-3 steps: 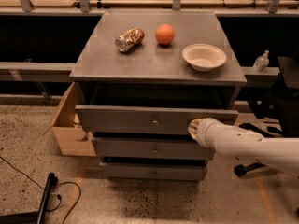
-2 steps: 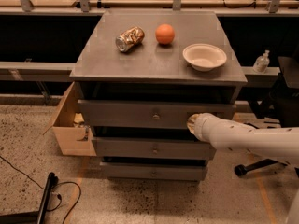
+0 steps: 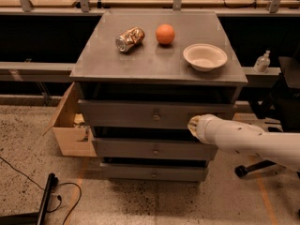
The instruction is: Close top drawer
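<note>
The top drawer (image 3: 126, 114) is a wide grey drawer with a small round knob (image 3: 156, 117) at the centre of its flat face. It stands well out from the grey cabinet (image 3: 154, 62). My white arm reaches in from the right, and the gripper (image 3: 191, 124) is at the right part of the drawer's face, touching or very near it. The gripper's fingers are visible at the arm's end.
On the cabinet top lie a crushed can (image 3: 130, 38), an orange (image 3: 165, 33) and a white bowl (image 3: 205, 56). Two narrower drawers (image 3: 152, 150) sit below. A cardboard box (image 3: 70, 125) stands at the cabinet's left. A cable (image 3: 28, 182) lies on the floor. A chair base (image 3: 253, 168) is at the right.
The top drawer has moved inward toward the cabinet, and my gripper has followed its face in. The dark gap above the drawer has become narrower.
</note>
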Robot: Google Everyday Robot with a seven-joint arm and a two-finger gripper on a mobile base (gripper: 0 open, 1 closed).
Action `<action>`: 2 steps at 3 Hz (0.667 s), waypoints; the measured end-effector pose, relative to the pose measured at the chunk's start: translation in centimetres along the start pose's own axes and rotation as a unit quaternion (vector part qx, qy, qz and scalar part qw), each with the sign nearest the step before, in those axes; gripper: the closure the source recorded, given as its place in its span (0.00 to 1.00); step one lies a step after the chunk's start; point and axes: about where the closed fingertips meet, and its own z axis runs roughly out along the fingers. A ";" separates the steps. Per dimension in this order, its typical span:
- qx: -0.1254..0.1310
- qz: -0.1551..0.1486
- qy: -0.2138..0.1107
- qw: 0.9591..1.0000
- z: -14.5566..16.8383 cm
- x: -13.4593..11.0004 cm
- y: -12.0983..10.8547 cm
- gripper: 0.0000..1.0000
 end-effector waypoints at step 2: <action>-0.045 0.037 -0.028 0.998 -5.9 -2.2 1.6 1.00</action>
